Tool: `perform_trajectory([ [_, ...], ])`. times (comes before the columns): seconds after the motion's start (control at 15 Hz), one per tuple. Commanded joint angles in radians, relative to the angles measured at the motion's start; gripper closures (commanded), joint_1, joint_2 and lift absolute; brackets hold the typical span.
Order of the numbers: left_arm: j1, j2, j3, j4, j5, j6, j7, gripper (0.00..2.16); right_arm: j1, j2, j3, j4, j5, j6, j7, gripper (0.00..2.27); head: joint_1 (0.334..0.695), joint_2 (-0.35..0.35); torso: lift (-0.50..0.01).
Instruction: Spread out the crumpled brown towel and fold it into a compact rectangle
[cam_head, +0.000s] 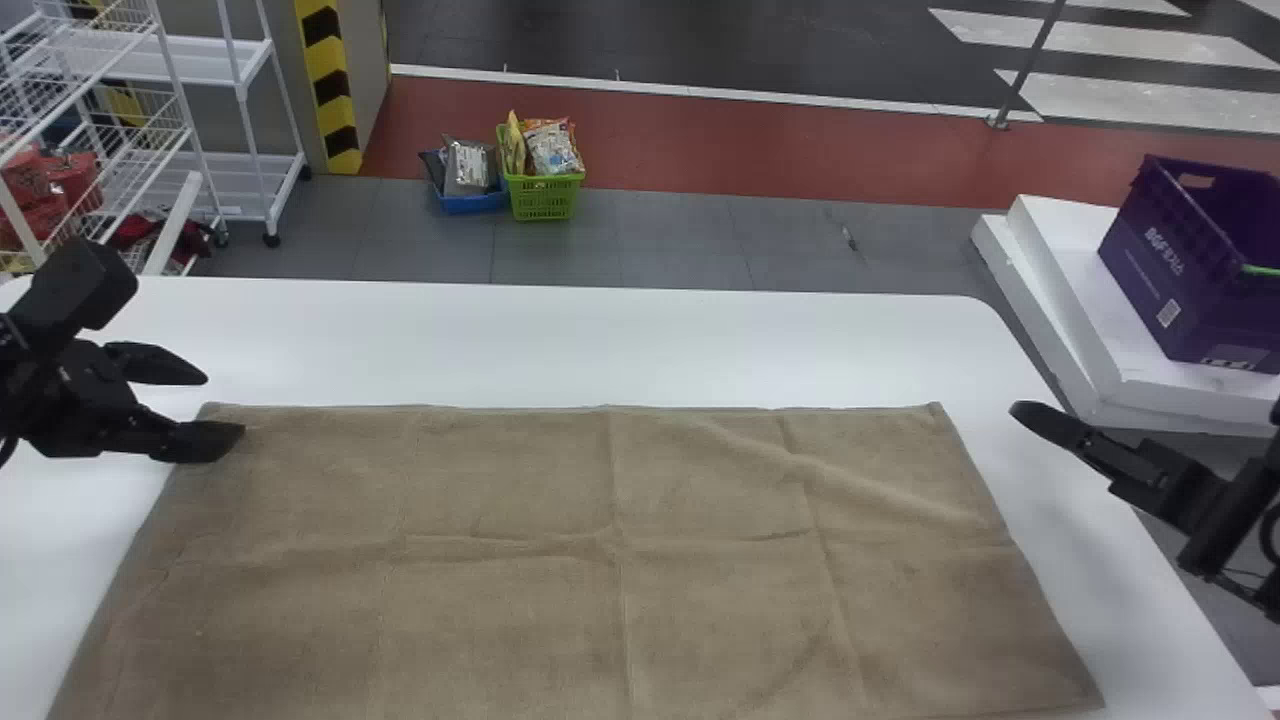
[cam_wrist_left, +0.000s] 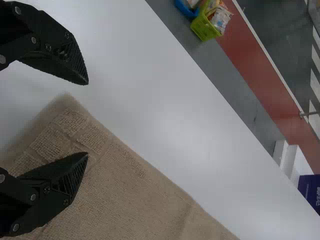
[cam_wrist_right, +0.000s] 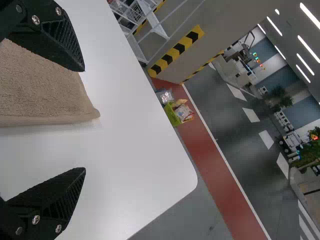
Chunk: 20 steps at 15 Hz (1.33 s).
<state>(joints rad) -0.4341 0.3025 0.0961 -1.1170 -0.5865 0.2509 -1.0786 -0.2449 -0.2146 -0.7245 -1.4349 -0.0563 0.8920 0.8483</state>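
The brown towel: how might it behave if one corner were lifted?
The brown towel would probably droop, as its soft creases suggest floppiness. Its looped, textured weave looks unlikely to slip from gripping fingers.

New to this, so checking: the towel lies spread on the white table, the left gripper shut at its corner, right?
The left gripper is open, not shut, as the left wrist view shows; the towel does lie spread on the table, gripper at its corner.

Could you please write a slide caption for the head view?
Brown towel spread on white table, left gripper at one corner, right gripper clear.
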Motion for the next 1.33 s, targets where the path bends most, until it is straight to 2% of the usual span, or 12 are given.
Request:
perform_trajectory([
  [0.0,-0.017,0.003,-0.015,0.023,-0.010,0.000,-0.009,0.40,-0.001,0.000,-0.001,0.002,0.000,-0.003,0.000,0.11,0.695,-0.148,-0.127],
  [0.87,-0.035,-0.005,-0.027,0.063,-0.065,0.009,-0.041,0.45,-0.007,-0.014,-0.006,0.021,-0.010,-0.006,0.000,0.11,0.695,-0.155,-0.127],
  [1.27,-0.043,-0.005,-0.021,0.060,-0.042,0.009,0.000,0.42,-0.005,-0.020,-0.015,0.021,-0.008,-0.006,0.000,0.11,0.695,-0.157,-0.127],
])
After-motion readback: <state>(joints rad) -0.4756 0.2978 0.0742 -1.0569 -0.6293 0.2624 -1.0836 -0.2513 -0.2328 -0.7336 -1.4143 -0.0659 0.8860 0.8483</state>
